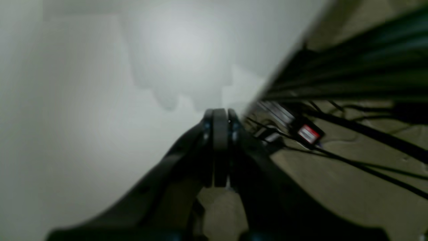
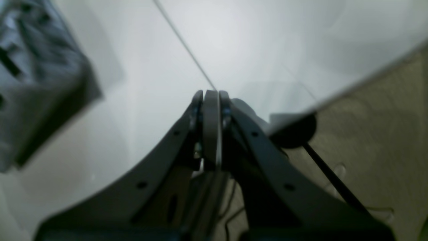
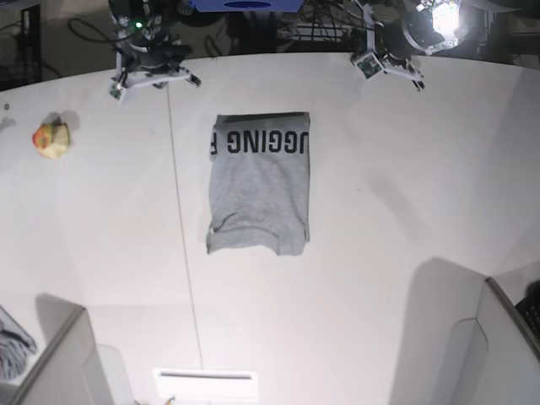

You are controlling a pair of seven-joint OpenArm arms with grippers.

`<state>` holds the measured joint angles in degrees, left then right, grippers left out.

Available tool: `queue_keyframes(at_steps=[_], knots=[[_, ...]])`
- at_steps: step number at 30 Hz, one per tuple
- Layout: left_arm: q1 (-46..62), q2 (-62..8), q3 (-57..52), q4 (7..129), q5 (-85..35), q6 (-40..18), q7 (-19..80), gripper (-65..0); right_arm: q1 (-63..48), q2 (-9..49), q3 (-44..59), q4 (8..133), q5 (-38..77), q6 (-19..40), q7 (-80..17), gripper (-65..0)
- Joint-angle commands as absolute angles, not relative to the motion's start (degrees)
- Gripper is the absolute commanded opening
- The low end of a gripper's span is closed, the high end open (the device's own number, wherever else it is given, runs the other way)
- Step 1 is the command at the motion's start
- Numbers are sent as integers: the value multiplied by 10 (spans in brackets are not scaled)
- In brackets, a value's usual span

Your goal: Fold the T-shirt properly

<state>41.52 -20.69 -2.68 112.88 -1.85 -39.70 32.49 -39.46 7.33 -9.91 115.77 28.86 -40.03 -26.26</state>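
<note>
Table (image 3: 405, 253), broad white matte top with a thin dark seam running down its left part, carries everything. Large heather-grey short-sleeved cotton T-shirt (image 3: 258, 190) lies mid-table as a narrow rectangle, sleeves tucked in, bottom edge a bit rumpled. Looks folded lengthwise and across; my read is the cross fold is done. Black block capitals run upside-down across its far end, partly wrapped under: "JGGING" plus one cut-off letter at the left edge.

Both arms still moving at the far table edge, well apart from the shirt, likely keeping the base view clear. Right gripper (image 2: 211, 95) has jaws pressed together, nothing between them. Left gripper (image 1: 220, 113) likewise closed and empty.

Small yellow-and-red toy (image 3: 51, 139) sits near the table's left edge, far from the shirt. Dark grey striped cloth scrap (image 3: 13, 346) at the lower left corner. Red-and-white label (image 1: 308, 133) among floor cables, too blurred to read.
</note>
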Motion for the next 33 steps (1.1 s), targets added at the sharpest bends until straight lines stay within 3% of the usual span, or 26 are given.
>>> queue_keyframes(at_steps=[1, 11, 19, 23, 30, 33], knots=[[431, -212, -30, 1139, -25, -400, 314, -650, -409, 74, -98, 1168, 285, -400, -245, -650], [542, -211, -27, 1137, -25, -400, 316, -650, -504, 79, -99, 1166, 287, -400, -241, -650], [554, -208, -22, 1084, -20, -400, 318, -650, -505, 61, -100, 1105, 288, -400, -335, -650], [495, -199, 0, 961, -24, -400, 316, -650, -451, 60, -100, 974, 287, -400, -328, -650], [361, -164, 39, 699, -22, -400, 292, -650, -388, 58, -100, 755, 285, -264, -233, -650], [307, -139, 58, 584, -7, -341, 221, -650, -343, 58, -99, 646, 285, -219, -192, -650]])
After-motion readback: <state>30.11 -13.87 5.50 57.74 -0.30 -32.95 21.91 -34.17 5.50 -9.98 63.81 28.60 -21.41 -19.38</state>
